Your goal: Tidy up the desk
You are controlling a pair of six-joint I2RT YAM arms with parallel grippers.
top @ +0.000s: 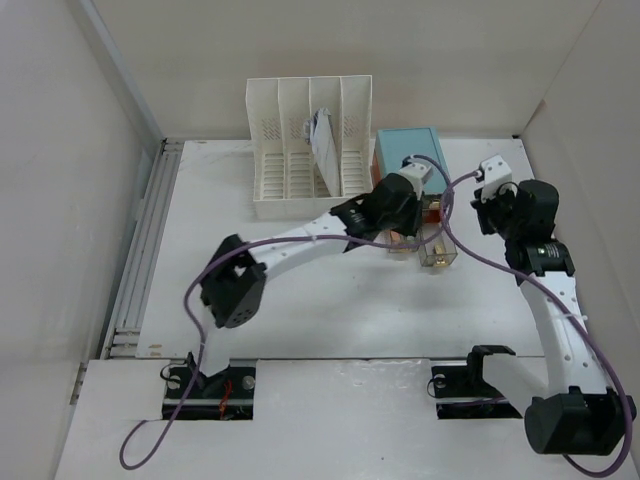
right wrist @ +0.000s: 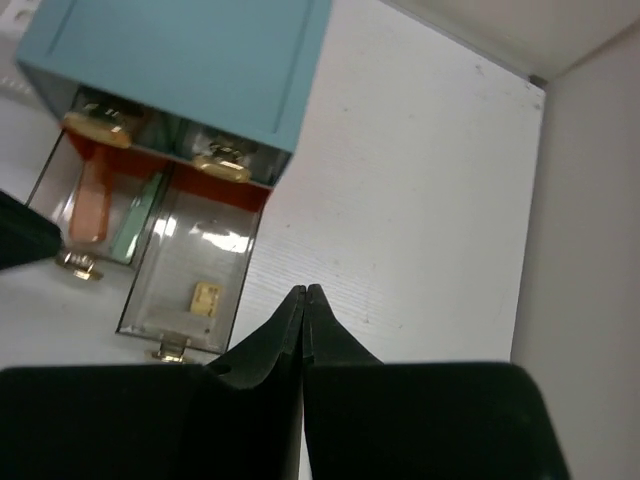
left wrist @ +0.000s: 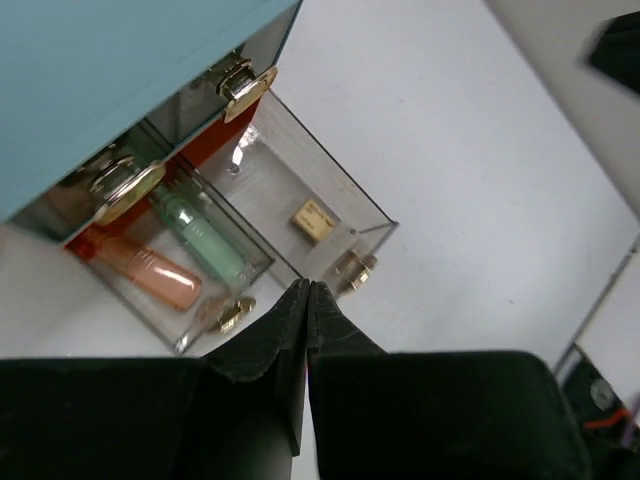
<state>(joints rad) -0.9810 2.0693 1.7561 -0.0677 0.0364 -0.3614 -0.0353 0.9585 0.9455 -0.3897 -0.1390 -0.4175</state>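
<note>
The large flat white desk (top: 300,320) looks mostly sorted to me: the white slotted file rack (top: 300,150) at its far side holds a papery bundle, and beside it the small teal drawer box (top: 408,152) has two clear drawers pulled out. One clear drawer (left wrist: 160,310) holds a pink tube (left wrist: 150,265) and a green tube (left wrist: 200,235), the other drawer (left wrist: 270,170) a small gold block (left wrist: 313,219). What seems left is pushing both shut. The left gripper (left wrist: 307,290) hangs by their fronts, fingers pressed together on nothing, and the right gripper (right wrist: 305,293) is likewise closed and empty.
</note>
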